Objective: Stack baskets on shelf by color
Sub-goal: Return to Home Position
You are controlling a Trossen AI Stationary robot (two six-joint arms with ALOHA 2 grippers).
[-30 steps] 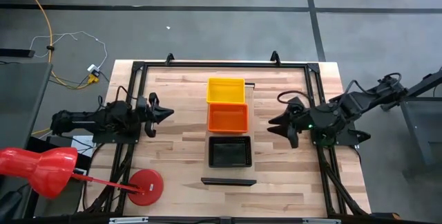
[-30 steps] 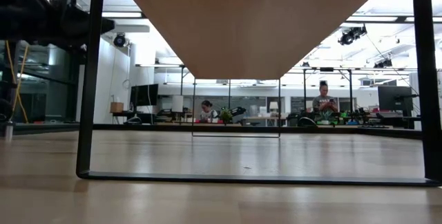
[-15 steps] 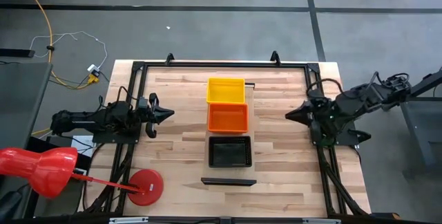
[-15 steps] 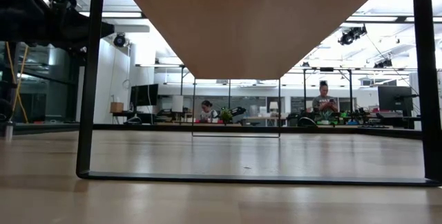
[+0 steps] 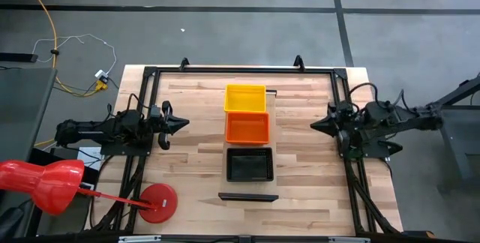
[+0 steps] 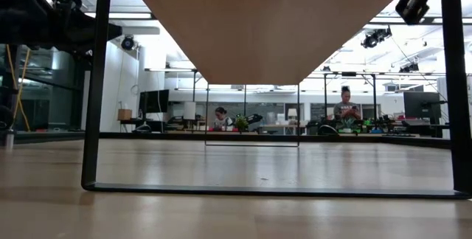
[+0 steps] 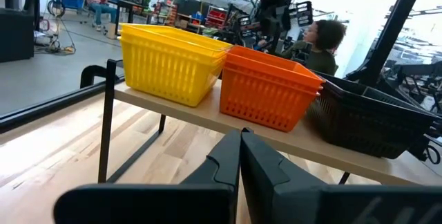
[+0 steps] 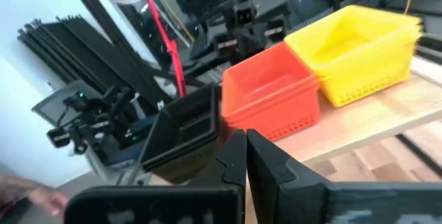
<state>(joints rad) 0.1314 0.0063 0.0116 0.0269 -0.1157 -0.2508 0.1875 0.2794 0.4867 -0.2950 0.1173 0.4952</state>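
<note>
1. The yellow baskets (image 7: pixel 169 65) are bright yellow, with walls of fine vertical slots.
2. The orange baskets (image 7: pixel 269 92) are red-orange, with the same slotted mesh.
3. The black baskets (image 7: pixel 373 117) are black mesh.
4. The shelf (image 7: pixel 173 108) is pale wood on black legs.
5. The tabletop (image 5: pixel 195 160) is light wood in plank stripes.
6. The lamp (image 5: pixel 41 183) is glossy red.
7. The left end effector (image 5: pixel 180 123) and right end effector (image 5: pixel 315 125) are black.

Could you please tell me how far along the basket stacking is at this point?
Sorting looks done: yellow baskets, orange baskets and black baskets sit in separate stacks on the shelf. Nothing is in hand: left gripper and right gripper are shut, empty, out at either side. No loose basket shows; probably only homing is left.
</note>
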